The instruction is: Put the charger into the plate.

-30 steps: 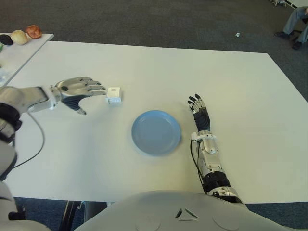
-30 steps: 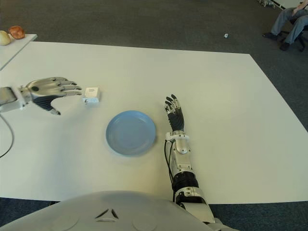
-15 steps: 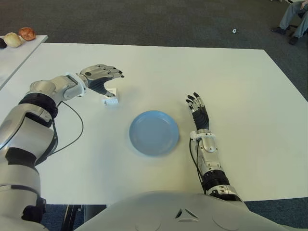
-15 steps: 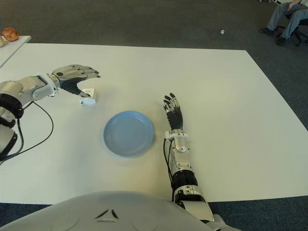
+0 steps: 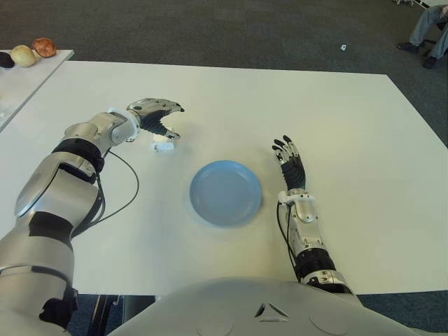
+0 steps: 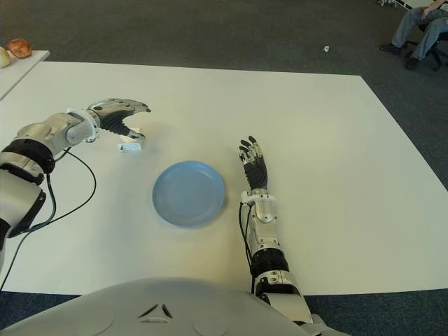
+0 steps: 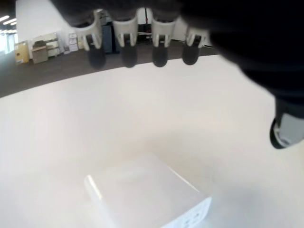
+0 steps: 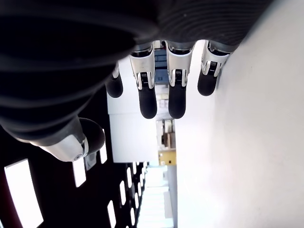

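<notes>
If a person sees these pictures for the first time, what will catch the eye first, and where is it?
The left hand draws the eye first: it hovers with spread fingers over the small white charger on the white table, not yet gripping it. Next is the blue plate, empty, near the table's middle. The right hand lies flat and open just right of the plate.

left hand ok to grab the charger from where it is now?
Probably yes. The left hand hovers right over the charger, fingers spread, nothing between them; the plate sits apart.
</notes>
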